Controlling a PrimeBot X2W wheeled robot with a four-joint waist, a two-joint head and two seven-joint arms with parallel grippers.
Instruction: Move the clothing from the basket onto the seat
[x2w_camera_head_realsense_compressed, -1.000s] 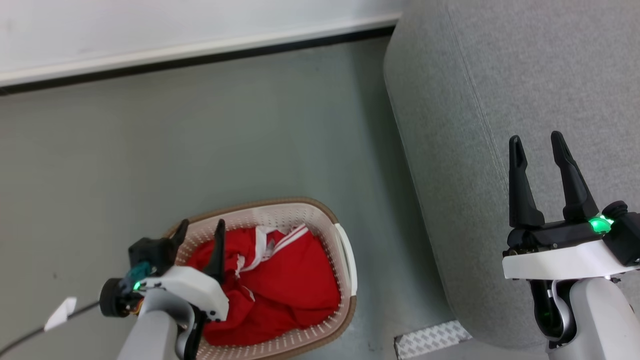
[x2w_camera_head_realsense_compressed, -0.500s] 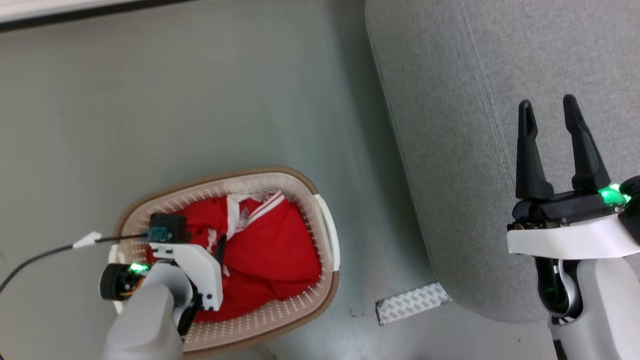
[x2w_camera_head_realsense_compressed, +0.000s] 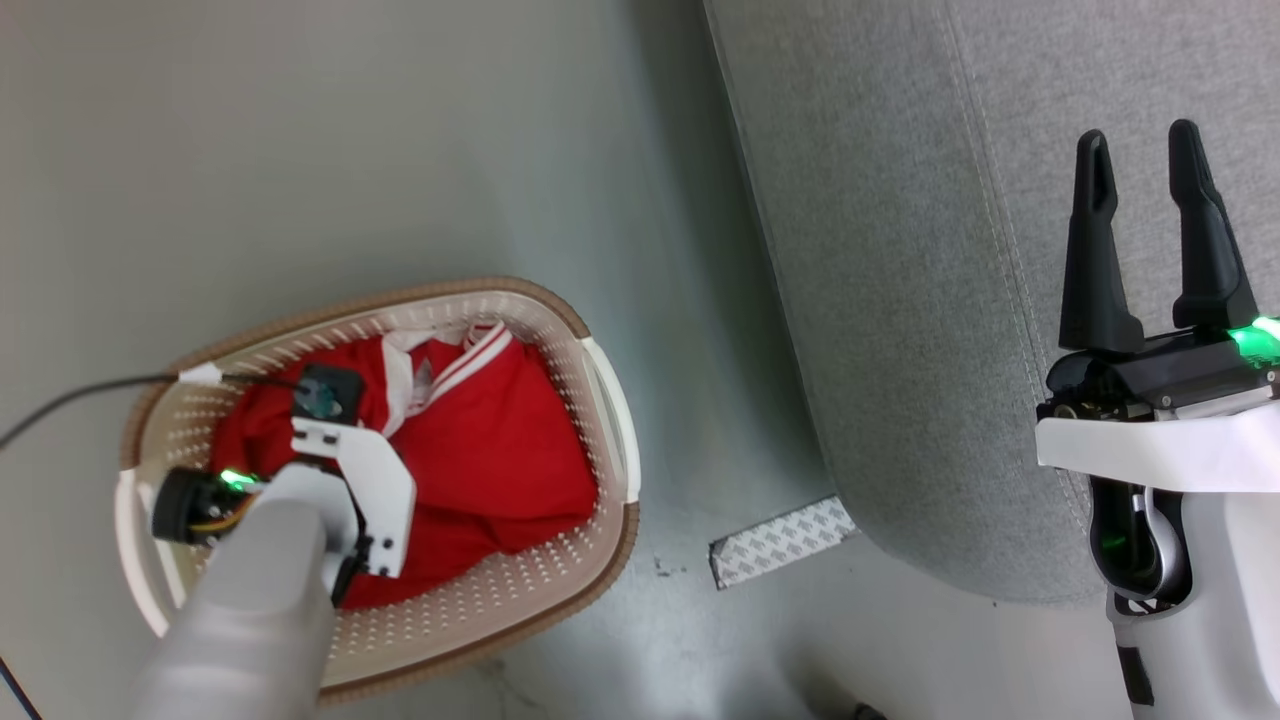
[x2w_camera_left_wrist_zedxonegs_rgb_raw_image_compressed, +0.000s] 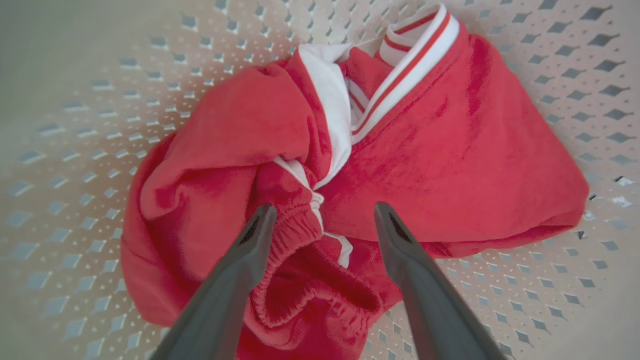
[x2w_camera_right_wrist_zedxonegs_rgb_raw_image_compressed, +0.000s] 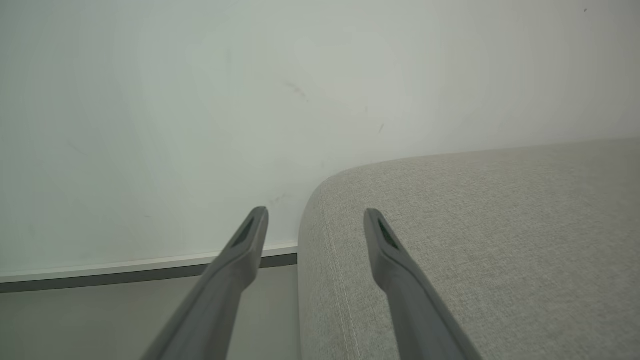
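Note:
The clothing is a bunched red heap with white stripes, lying in the cream basket with a brown rim at the lower left. My left gripper points down into the basket, open, its fingertips just above a gathered red cuff and the white trim of the clothing. Nothing sits between the fingers. In the head view the white wrist housing hides them. The light grey seat fills the right side. My right gripper hovers open above the seat, near its rounded corner.
Grey-green floor lies between basket and seat. A patterned grey strip lies on the floor at the seat's near corner. A black cable runs to the left arm over the basket's rim. A white wall and dark baseboard stand behind the seat.
The head camera has tilted down, so the whole picture has shifted. My left gripper has swung from the basket's left rim to point down over the clothing. The right gripper stays open.

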